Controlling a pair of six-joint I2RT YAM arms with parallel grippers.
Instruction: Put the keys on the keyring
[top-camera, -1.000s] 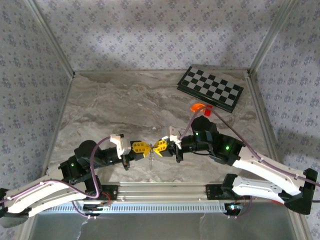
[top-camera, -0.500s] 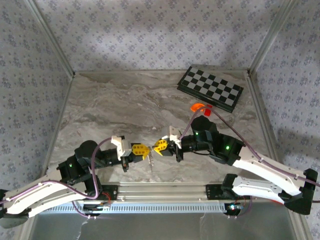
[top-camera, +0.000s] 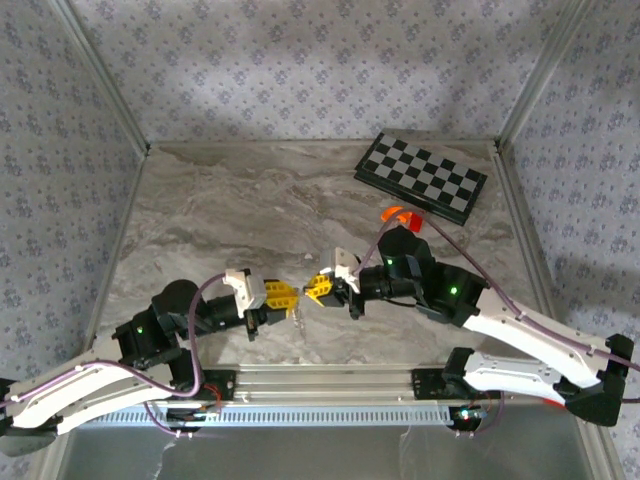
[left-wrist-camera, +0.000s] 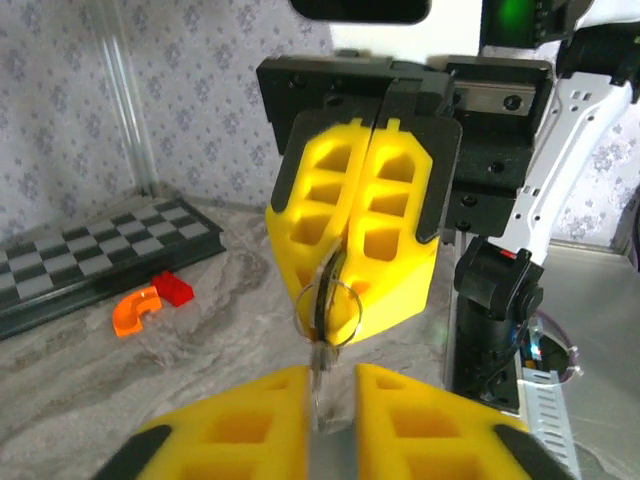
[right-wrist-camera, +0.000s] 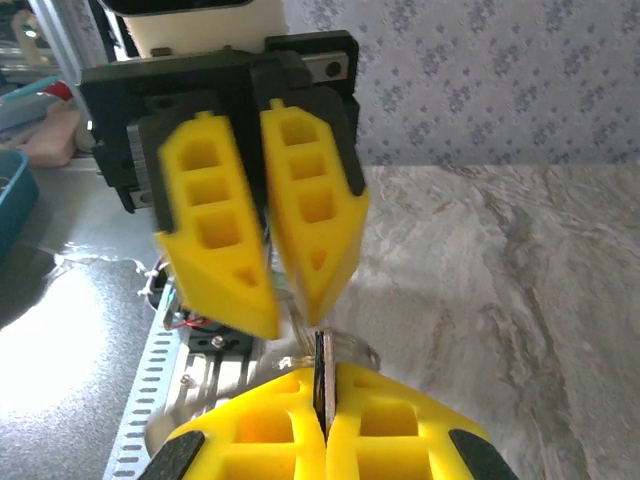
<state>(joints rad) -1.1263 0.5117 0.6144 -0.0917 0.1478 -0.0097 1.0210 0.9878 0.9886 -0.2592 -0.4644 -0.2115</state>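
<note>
Top view. Both arms reach in over the marble table (top-camera: 250, 210) and meet tip to tip near its front edge. The left gripper (top-camera: 290, 298) and right gripper (top-camera: 313, 289) almost touch. What sits between the yellow tips is too small to make out. A chessboard (top-camera: 421, 177) lies at the far right. An orange piece (top-camera: 393, 213) and a red block (top-camera: 415, 223) lie just in front of it, partly cut off by the right arm.

Left wrist view. The right gripper faces the camera with its yellow fingers pressed together. The keyring (left-wrist-camera: 328, 303) is pinched at their tips, with part of the loop hidden in the seam. One key (left-wrist-camera: 319, 372) hangs straight down from the ring. Its lower end drops into the gap between the left gripper's own fingers, which stand slightly parted. The gap is wider than the blade. I cannot tell whether the key touches either pad. The key's tip is lost below the fingers.

Right wrist view. The right gripper's own fingers are closed on a thin dark strip of metal. The ring's loop curves out just above them. Opposite, the left gripper's fingers hang a little apart, and its near finger is blurred. The key itself is hard to pick out here.
</note>
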